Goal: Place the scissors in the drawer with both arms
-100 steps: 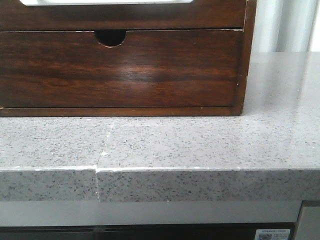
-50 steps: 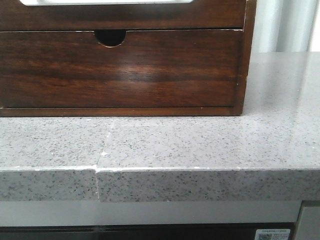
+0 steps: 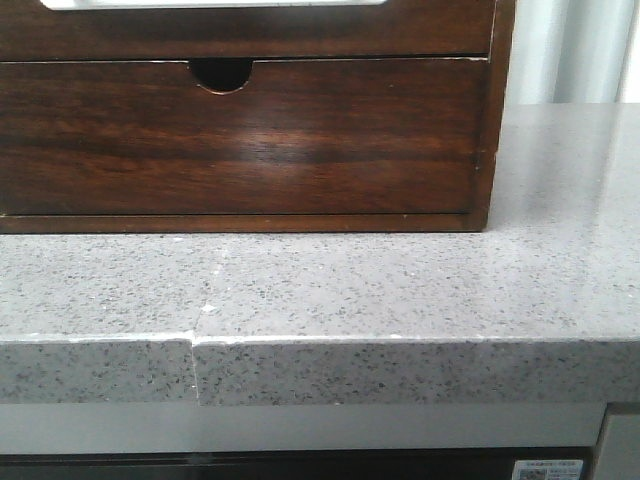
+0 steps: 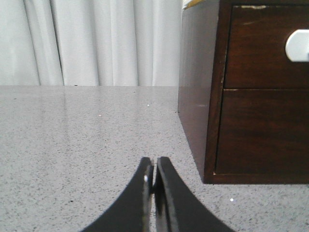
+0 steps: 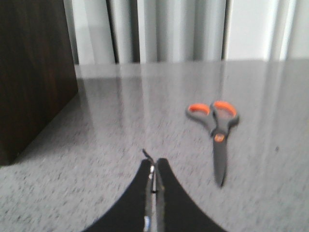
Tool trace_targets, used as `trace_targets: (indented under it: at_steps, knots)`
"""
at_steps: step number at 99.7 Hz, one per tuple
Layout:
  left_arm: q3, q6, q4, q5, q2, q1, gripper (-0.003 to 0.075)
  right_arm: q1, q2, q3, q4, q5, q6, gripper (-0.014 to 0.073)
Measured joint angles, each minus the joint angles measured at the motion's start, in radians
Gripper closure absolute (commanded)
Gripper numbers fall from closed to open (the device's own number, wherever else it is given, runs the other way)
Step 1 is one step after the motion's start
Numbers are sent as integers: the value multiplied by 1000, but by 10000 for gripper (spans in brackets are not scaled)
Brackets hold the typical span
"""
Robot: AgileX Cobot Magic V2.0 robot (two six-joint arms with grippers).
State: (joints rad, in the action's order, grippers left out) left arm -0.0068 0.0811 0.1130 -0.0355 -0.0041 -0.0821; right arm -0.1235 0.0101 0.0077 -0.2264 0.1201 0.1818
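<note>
The scissors [image 5: 216, 130], grey with orange-lined handle loops, lie flat and closed on the grey speckled counter, seen only in the right wrist view. They are ahead and to the right of my right gripper [image 5: 154, 163], which is shut and empty just above the counter. The drawer [image 3: 250, 35] is the top front of the dark wooden cabinet, closed, with its white cutout at the picture's top edge. It also shows in the left wrist view [image 4: 260, 48]. My left gripper [image 4: 155, 162] is shut and empty, low over the counter beside the cabinet's corner. Neither gripper shows in the front view.
Below the top drawer is another closed drawer front [image 3: 300, 140] with a half-round notch. The cabinet's side wall [image 5: 34, 72] stands left of my right gripper. The counter [image 3: 400, 290] ends in a front edge with a seam. Pale curtains hang behind.
The front view has shifted very slightly. Nothing on the counter has visibly moved.
</note>
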Motion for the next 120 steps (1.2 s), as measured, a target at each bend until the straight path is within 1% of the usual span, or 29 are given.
trace_targets:
  at_steps: [8, 14, 22, 32, 46, 60, 74, 83, 95, 120]
  knots:
    - [-13, 0, 39, 0, 0, 0, 741, 0, 0, -11, -23, 70, 0, 662]
    - [-41, 0, 61, -8, 0, 0, 741, 0, 0, -40, -33, 98, 0, 662]
    - [-118, 0, 73, -30, 0, 0, 741, 0, 0, -98, -40, 113, 0, 662]
    - [-230, 0, 77, -93, 21, 0, 741, 0, -22, -197, -45, 141, 3, 662]
    - [-388, 6, 77, -201, 125, 0, 741, 0, -122, -340, -45, 240, 9, 662]
    - [-528, 20, 77, -301, 255, 0, 741, 0, -255, -484, -45, 352, 43, 662]
    - [-636, 28, 77, -398, 370, 0, 741, 0, -374, -590, -45, 394, 53, 662]
    - [-670, 32, 77, -421, 417, 0, 741, 0, -422, -624, -45, 394, 54, 662]
    - [-675, 33, 77, -428, 440, 0, 741, 0, -463, -627, -45, 391, 58, 662]
    - [-675, 33, 77, -433, 446, 0, 741, 0, -482, -627, -45, 391, 58, 662]
